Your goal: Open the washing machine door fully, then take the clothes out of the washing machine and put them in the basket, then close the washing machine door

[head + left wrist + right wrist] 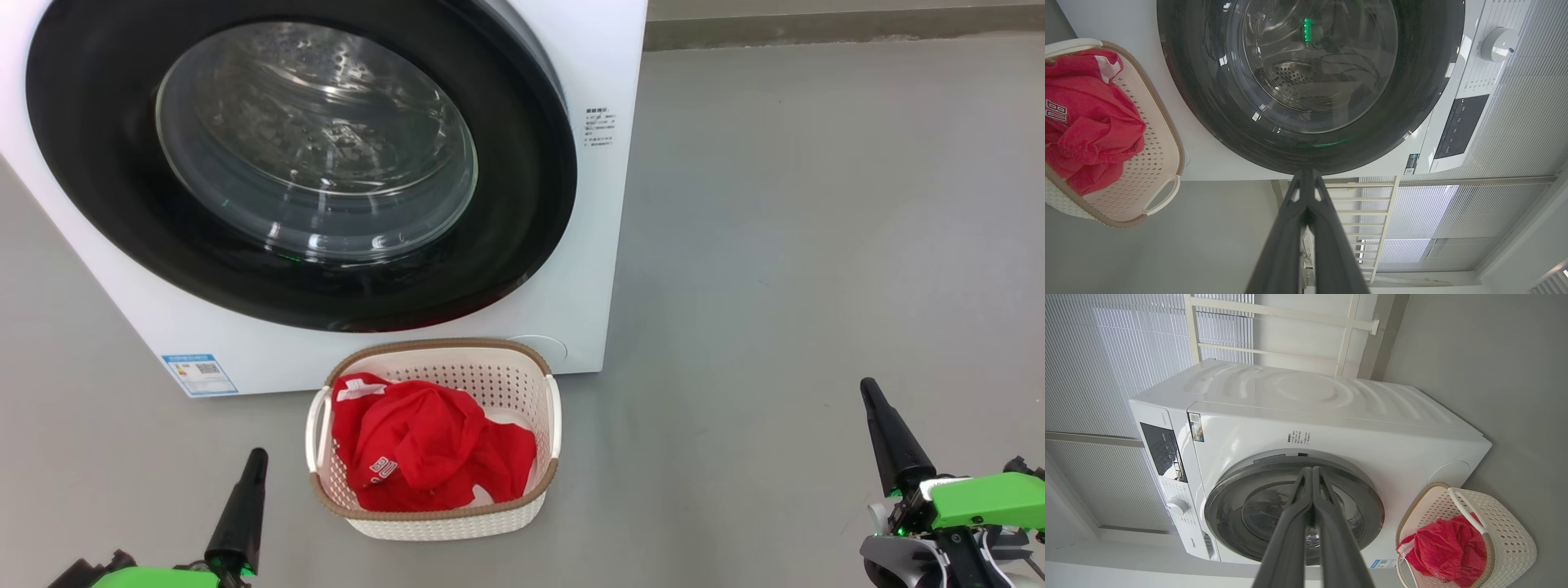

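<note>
The white washing machine (588, 269) stands ahead with its door (106, 188) shut flat against the front; through the glass bowl (318, 139) I see the steel drum, with no cloth visible in it. On the floor just in front sits the cream basket (433, 347), holding the red clothes (424, 445) with white lettering. My left gripper (255, 457) is shut and empty at the lower left, left of the basket. At the lower right my right gripper (868, 389) is shut, with nothing held. The machine (1331, 428) and basket (1511, 535) also show in the right wrist view.
Bare grey floor (816, 245) spreads to the right of the machine up to a skirting line at the back. A control panel (1459, 126) and a dial (1498, 43) are on the machine's front. White blinds and a rail frame (1384, 212) stand beyond the machine.
</note>
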You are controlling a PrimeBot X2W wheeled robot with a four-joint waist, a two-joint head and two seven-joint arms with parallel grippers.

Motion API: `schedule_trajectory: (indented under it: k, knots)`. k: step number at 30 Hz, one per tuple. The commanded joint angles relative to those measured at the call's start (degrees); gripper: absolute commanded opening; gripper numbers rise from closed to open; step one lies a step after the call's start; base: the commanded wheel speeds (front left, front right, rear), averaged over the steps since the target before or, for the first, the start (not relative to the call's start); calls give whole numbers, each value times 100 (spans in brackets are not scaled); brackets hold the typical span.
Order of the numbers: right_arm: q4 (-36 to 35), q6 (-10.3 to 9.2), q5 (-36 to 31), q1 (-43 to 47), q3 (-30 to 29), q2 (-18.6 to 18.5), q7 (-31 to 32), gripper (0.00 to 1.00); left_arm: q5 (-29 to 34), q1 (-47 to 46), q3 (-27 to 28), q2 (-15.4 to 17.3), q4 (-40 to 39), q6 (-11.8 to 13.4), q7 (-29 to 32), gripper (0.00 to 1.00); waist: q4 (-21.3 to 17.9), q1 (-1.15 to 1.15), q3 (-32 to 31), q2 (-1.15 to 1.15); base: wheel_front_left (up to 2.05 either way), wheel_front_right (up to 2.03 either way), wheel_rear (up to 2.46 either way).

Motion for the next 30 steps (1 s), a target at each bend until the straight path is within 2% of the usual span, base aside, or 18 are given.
schedule_trajectory:
  k: [1,30]
  knots:
    - [-140,-4,-6,-234,108,-54,31,0,-38,-228,150,102,-117,-41,44,0,0,0,0,0,0,0,0]
    - [-137,-4,-43,-238,64,-23,67,0,-39,-228,150,102,-117,-41,43,0,0,0,0,0,0,0,0]
